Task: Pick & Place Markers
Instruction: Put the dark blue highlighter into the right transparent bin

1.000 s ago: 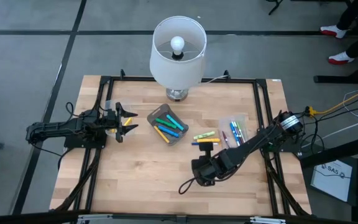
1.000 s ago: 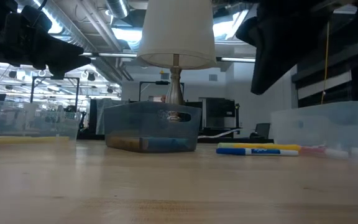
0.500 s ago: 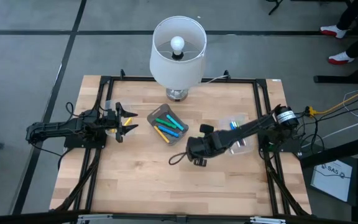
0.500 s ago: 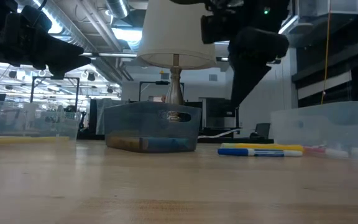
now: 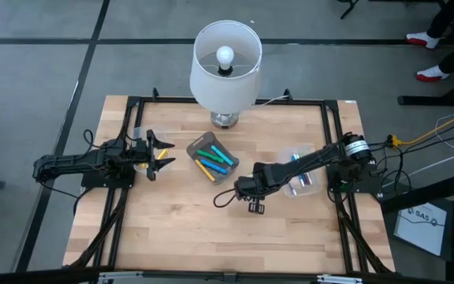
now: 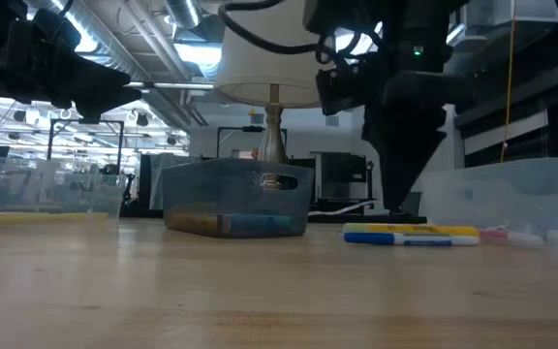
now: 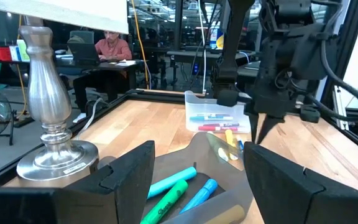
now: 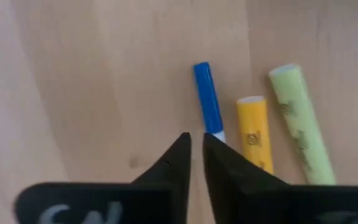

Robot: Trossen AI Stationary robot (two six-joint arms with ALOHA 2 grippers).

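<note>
Three loose markers lie flat on the wood: a blue-capped white one (image 8: 207,98), a yellow one (image 8: 253,132) and a pale green one (image 8: 296,127); the low view shows them as a yellow and blue row (image 6: 410,234). My right gripper (image 8: 196,138) points down just above them (image 6: 396,206), its fingers a narrow gap apart, touching nothing. In the high view its arm (image 5: 249,192) hides them. More markers lie in the grey bin (image 5: 213,160). My left gripper (image 5: 166,151) waits open at the table's left.
A lamp (image 5: 225,67) stands at the table's far middle, behind the bin. A clear tub (image 5: 299,167) with markers sits at the right, under my right arm. Another clear tub (image 6: 46,194) with a yellow marker sits at the left. Bare wood lies toward the near edge.
My right gripper has swung from the near part of the table toward the far edge, over the loose markers. It has come down toward them and rolled at the wrist. The loose markers have shifted slightly.
</note>
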